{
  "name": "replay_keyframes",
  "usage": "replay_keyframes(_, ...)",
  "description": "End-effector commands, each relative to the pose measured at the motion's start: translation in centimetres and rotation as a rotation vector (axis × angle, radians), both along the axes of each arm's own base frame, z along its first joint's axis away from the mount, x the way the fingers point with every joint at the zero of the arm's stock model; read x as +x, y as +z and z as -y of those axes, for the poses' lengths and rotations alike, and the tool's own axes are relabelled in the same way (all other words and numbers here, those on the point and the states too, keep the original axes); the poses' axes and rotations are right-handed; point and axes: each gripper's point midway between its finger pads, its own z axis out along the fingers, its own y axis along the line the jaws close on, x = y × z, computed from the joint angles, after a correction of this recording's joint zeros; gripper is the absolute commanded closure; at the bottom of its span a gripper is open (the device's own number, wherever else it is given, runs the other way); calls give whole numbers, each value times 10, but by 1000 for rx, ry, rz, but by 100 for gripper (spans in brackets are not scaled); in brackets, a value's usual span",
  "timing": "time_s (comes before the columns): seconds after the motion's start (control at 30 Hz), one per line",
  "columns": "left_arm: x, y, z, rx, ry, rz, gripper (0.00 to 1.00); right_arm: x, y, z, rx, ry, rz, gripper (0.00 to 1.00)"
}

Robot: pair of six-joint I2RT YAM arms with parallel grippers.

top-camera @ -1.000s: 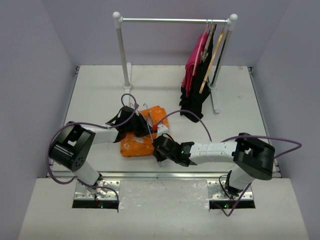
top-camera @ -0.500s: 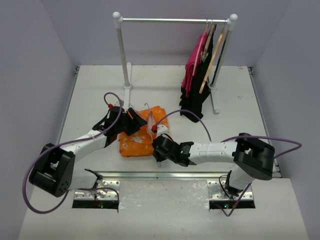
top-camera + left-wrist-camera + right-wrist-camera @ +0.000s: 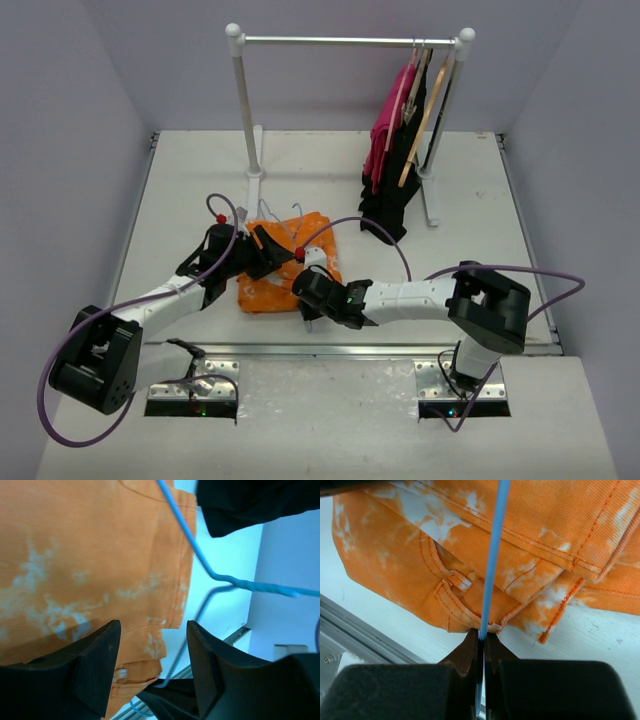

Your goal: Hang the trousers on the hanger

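The hanger (image 3: 493, 555) is pinched by the right gripper (image 3: 481, 638); beneath the spread left gripper (image 3: 153, 630), the trousers (image 3: 75, 555) lie unhung.

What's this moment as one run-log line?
left end effector: open, over trousers | right end effector: shut on hanger wire | status: trousers folded, not hung

Top view: you get bright, even light from above; table (image 3: 200, 180) near white, shadows soft and faint, no glare.
Left wrist view: bluish cast over whites, left gripper (image 3: 152, 630) black silhouette, trousers (image 3: 75, 555) slightly soft.
Right wrist view: your sharpest; trousers weave crisp, hanger (image 3: 493, 555) wire clean-edged, right gripper (image 3: 481, 640) dark, blurred near lens.
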Motion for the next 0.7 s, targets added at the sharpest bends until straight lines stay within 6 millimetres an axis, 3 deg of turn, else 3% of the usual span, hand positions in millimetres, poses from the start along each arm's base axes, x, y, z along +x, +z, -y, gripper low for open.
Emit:
replay_keyframes(0.0, 10, 47, 17, -104, -76, 167, 47, 6, 29, -36, 105, 36, 52, 100)
replay_keyframes(0.27, 9, 35, 10, -56, -66, 162, 48, 1, 31, -54, 61, 104, 87, 100)
replay_keyframes(0.3, 10, 34, 9, -41, -62, 164, 52, 1, 32, -55, 66, 107, 87, 100)
replay_keyframes(0.4, 15, 23, 1, 13, -35, 133, 87, -1, 35, -59, 82, 125, 99, 100)
replay_keyframes(0.47, 16, 15, -2, 40, -31, 103, 99, -3, 35, -60, 80, 138, 102, 100)
replay_keyframes(0.57, 17, 5, -15, 101, 5, 72, 100, -5, 33, -56, 67, 149, 100, 94)
replay_keyframes(0.6, 19, 4, -21, 129, 20, 74, 100, -8, 30, -54, 57, 161, 87, 66)
replay_keyframes(0.67, 18, 4, -32, 167, 39, 65, 100, -19, 26, -39, 36, 189, 54, 36)
